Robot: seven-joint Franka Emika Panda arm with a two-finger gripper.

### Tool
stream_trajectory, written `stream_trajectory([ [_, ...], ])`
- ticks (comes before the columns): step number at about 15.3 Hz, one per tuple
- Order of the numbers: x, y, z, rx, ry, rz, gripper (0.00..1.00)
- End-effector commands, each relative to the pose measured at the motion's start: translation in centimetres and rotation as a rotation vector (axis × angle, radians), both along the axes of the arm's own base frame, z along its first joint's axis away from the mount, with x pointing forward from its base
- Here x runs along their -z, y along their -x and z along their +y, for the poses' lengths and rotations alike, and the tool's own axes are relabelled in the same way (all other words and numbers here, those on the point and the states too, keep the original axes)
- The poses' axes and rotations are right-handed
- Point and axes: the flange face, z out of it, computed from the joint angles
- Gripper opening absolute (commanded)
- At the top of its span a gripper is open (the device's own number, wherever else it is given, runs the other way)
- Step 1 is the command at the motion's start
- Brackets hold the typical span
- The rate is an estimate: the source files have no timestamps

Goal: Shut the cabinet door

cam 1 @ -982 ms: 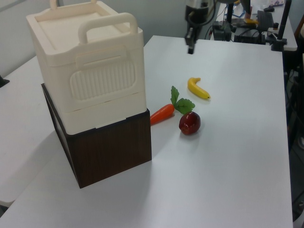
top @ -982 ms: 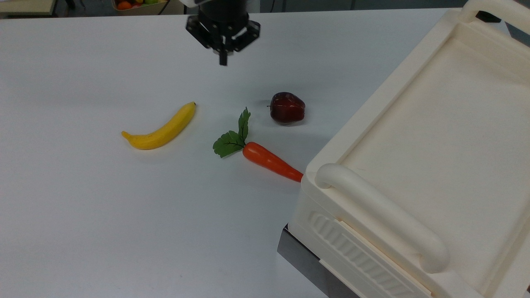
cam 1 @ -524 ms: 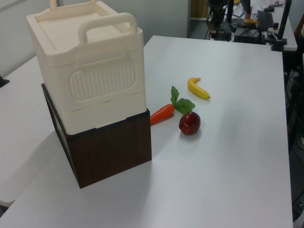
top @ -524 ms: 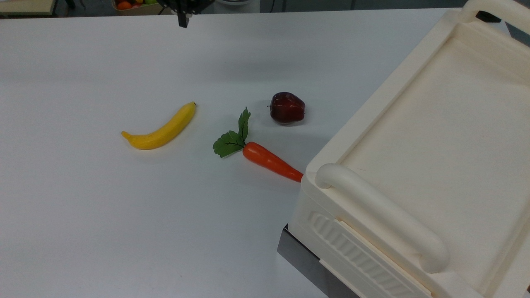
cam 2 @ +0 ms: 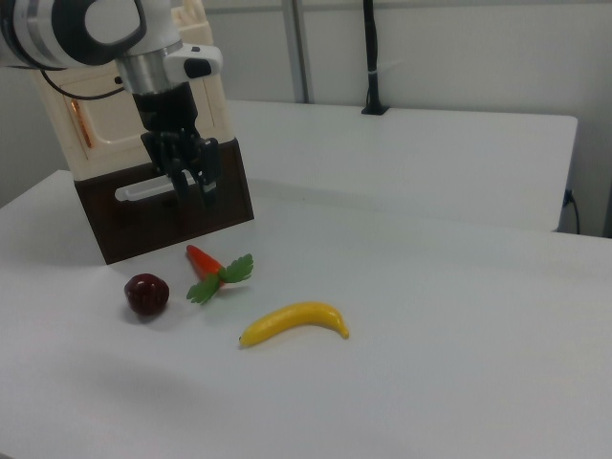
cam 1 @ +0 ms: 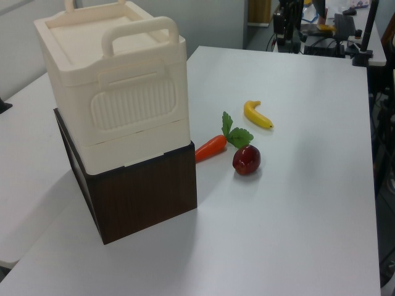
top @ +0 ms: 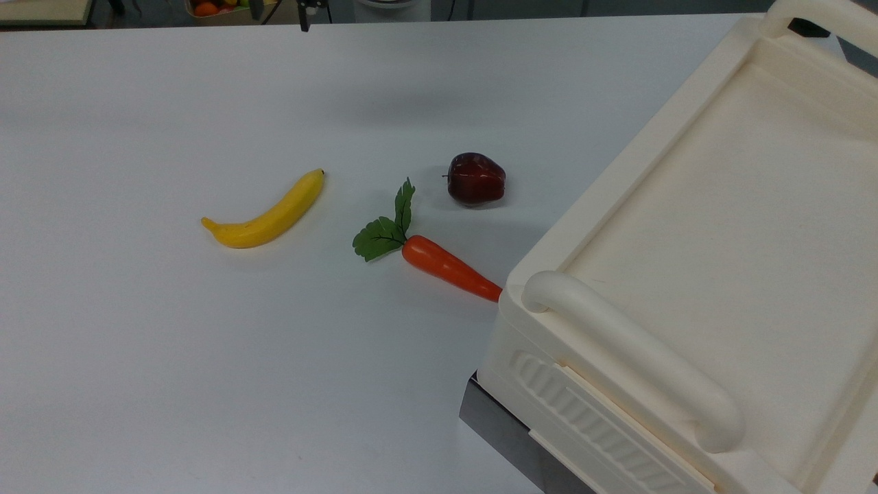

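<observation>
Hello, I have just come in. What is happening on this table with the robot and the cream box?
A Panda arm is working on closing a toy cabinet's door. Its gripper hangs in the air above the white table, apart from the cream cabinet and touching nothing. In the right view the cabinet door looks flush with the cabinet, though the arm hides part of it. A banana, a carrot and a dark red apple lie on the table beside the cabinet.
</observation>
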Motion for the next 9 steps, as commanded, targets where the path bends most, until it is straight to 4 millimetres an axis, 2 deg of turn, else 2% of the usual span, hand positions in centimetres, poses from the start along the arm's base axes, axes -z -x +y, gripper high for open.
stream_trajectory([
  [1,-0.51,1.69,0.07,-0.076,-0.024,0.042,1.00],
  [5,-0.53,1.88,0.42,-0.100,-0.035,0.055,1.00],
  [9,-1.37,2.37,0.32,-0.089,-0.049,0.047,1.00],
])
